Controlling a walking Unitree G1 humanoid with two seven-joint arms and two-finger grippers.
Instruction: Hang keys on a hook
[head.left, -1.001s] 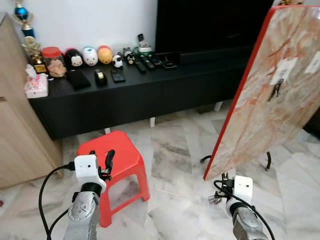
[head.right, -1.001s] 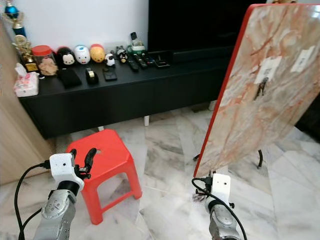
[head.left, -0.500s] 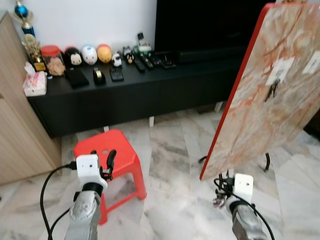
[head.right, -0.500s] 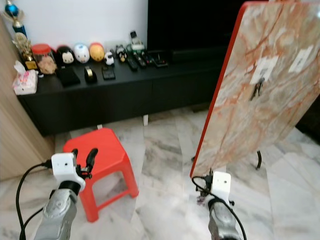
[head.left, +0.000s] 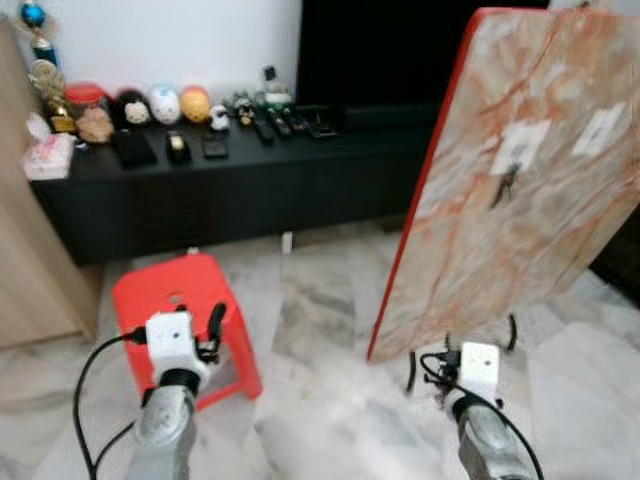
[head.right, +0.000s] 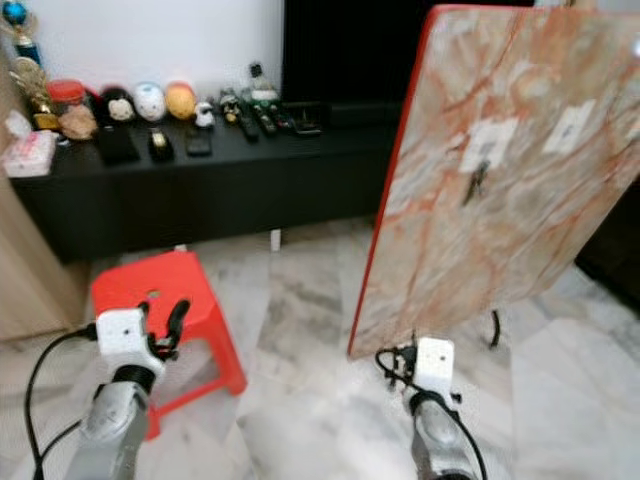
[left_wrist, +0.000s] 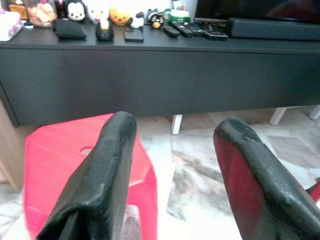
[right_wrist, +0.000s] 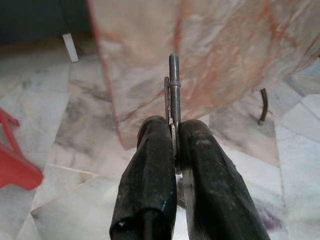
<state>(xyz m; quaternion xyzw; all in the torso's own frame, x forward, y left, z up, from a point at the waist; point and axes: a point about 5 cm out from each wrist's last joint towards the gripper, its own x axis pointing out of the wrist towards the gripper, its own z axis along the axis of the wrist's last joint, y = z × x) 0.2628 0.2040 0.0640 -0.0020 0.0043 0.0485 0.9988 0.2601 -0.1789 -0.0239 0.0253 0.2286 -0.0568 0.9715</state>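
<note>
A tall marble-patterned board (head.left: 520, 200) with a red edge leans on a stand to my right. Two white hook pads are stuck on it, one (head.left: 520, 145) with a small dark item (head.left: 505, 185) hanging below it, the other (head.left: 598, 130) further right. My right gripper (right_wrist: 173, 127) is shut on a metal key (right_wrist: 173, 80), held low in front of the board's bottom edge. My left gripper (left_wrist: 175, 132) is open and holds nothing, low over a red plastic stool (head.left: 165, 290).
A long black TV console (head.left: 250, 175) runs along the back wall with several toys, remotes and a tissue box on top. A wooden cabinet (head.left: 30, 280) stands at the left. The board's black stand foot (head.left: 512, 330) rests on the marble floor (head.left: 310, 330).
The whole picture has shifted left and the board looks larger, so the camera has moved. Both grippers keep the same pose, the right one still shut on the key.
</note>
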